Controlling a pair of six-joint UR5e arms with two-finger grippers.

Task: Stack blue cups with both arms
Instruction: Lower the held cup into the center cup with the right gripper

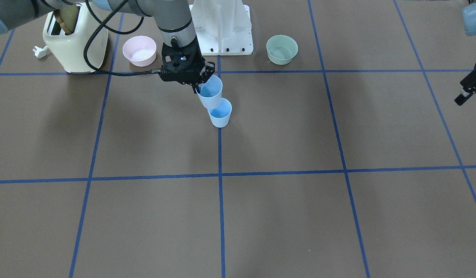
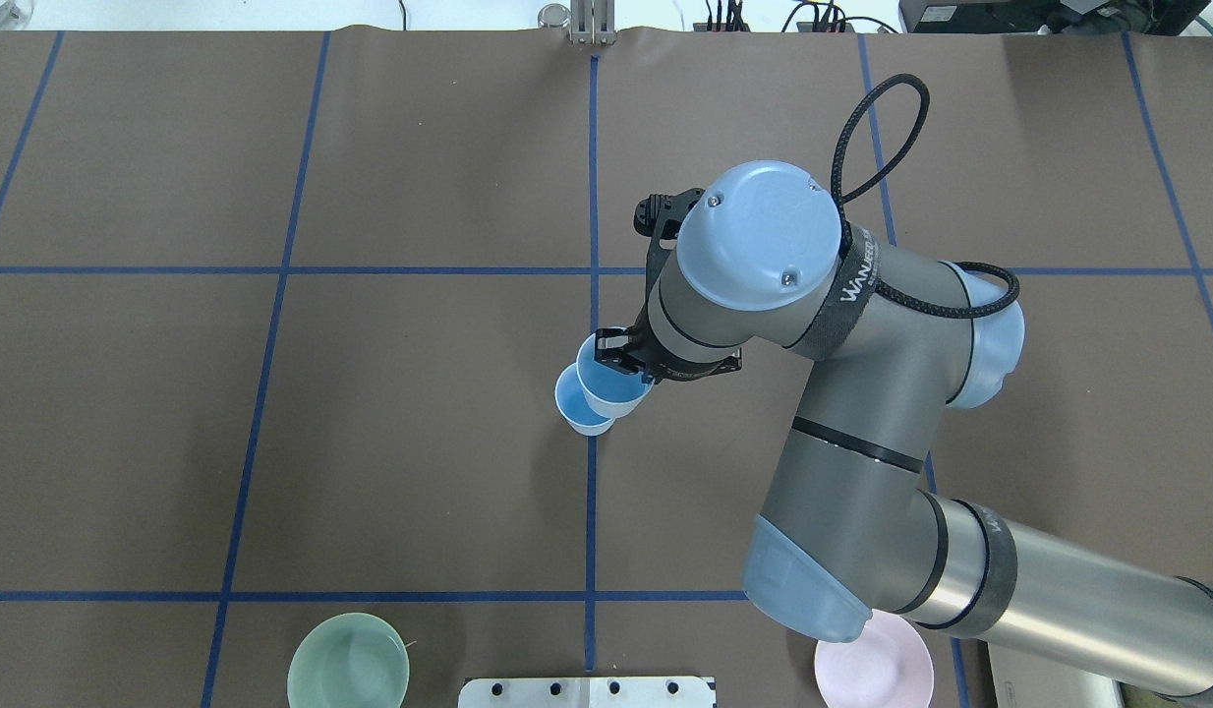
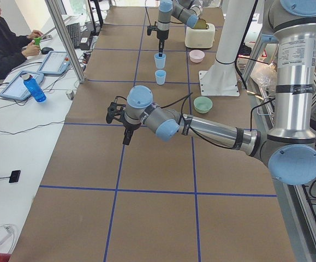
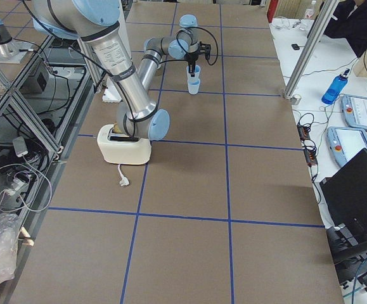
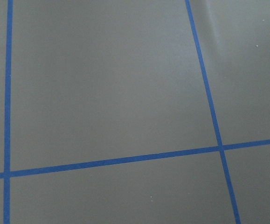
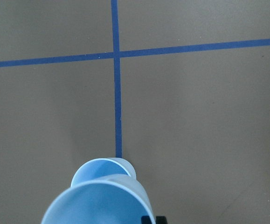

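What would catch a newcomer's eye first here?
Near the middle of the table, the right end effector grips a blue cup by its rim just above the second blue cup, which stands upright; they are not yet nested. The left end effector hangs well away from both.

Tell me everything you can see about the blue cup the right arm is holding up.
The held blue cup is a small pale-blue tumbler, plastic by its look, tapered and handleless. It is brighter blue inside and empty. It hangs mouth-up, roughly upright, off the table. The right claw pinches its rim, one finger seemingly inside. It sits just above the second blue cup, slightly offset; from the side the two look apart.
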